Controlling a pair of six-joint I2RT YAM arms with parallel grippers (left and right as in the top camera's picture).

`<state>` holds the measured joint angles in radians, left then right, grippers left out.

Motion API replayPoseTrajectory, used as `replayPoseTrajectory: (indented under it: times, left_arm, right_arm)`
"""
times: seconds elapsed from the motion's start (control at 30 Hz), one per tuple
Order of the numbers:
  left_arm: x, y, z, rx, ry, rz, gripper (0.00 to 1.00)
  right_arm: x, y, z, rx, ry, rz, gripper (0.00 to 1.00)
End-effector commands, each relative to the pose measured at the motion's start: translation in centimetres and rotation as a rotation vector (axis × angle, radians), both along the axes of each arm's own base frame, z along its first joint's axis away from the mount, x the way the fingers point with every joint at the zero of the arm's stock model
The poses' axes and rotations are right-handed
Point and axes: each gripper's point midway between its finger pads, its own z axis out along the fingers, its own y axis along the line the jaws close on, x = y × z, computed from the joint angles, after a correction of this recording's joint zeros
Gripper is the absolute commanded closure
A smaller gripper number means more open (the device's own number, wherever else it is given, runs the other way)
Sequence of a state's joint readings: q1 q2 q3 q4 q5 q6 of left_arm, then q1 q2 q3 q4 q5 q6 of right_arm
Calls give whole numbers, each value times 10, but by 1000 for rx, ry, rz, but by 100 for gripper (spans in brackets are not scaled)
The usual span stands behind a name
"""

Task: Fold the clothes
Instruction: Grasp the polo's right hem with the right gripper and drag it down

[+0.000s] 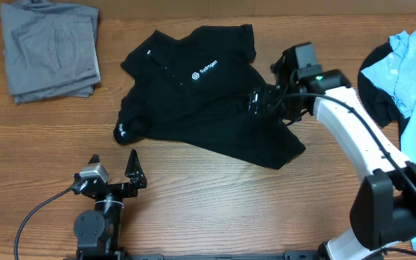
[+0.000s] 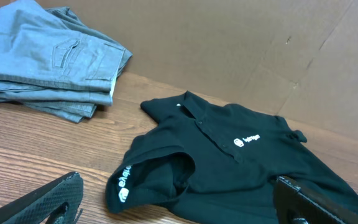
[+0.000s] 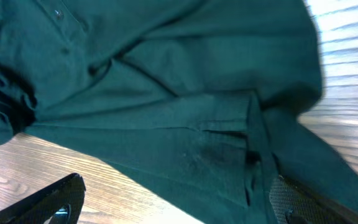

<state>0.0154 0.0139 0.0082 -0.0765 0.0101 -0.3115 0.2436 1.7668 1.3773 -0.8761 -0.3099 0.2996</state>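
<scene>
The clothes lie on a wooden table. A black short-sleeved shirt (image 1: 208,94) with a small white logo is spread crumpled in the middle, and it also shows in the left wrist view (image 2: 241,162) and the right wrist view (image 3: 166,93). Folded grey trousers (image 1: 49,47) (image 2: 42,59) rest at the far left. A light blue T-shirt (image 1: 410,72) lies at the right edge. My right gripper (image 1: 260,102) (image 3: 173,205) hovers open over the shirt's right side, holding nothing. My left gripper (image 1: 114,165) (image 2: 176,208) stands open near the front edge, just short of the shirt's sleeve.
A dark garment (image 1: 374,79) lies partly under the light blue T-shirt. A cardboard wall (image 2: 260,50) rises behind the table. The right arm (image 1: 360,137) reaches across the table's right side. A cable (image 1: 42,206) runs from the left gripper.
</scene>
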Motion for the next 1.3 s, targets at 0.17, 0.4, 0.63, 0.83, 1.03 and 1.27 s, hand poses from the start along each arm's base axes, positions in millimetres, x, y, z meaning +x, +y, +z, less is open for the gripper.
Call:
replayPoseTrajectory:
  times: [0.17,0.4,0.63,0.83,1.03,1.27]
  left_arm:
    - [0,4,0,20,-3,17,0]
    - [0,4,0,20,-3,17,0]
    - [0,4,0,20,-2,17,0]
    - [0,4,0,21,-3,17,0]
    - [0,4,0,20,-2,17,0]
    - [0,4,0,21,-3,17,0]
  right_arm:
    - [9,9,-48,58,125,-145,9]
    - [8,9,-84,40,202,-176,10]
    - [7,7,-111,16,244,-181,21]
    - [9,3,-112,-3,243,-217,45]
    - [12,0,-107,-14,227,-238,74]
    - [12,-14,-88,-67,195,-304,83]
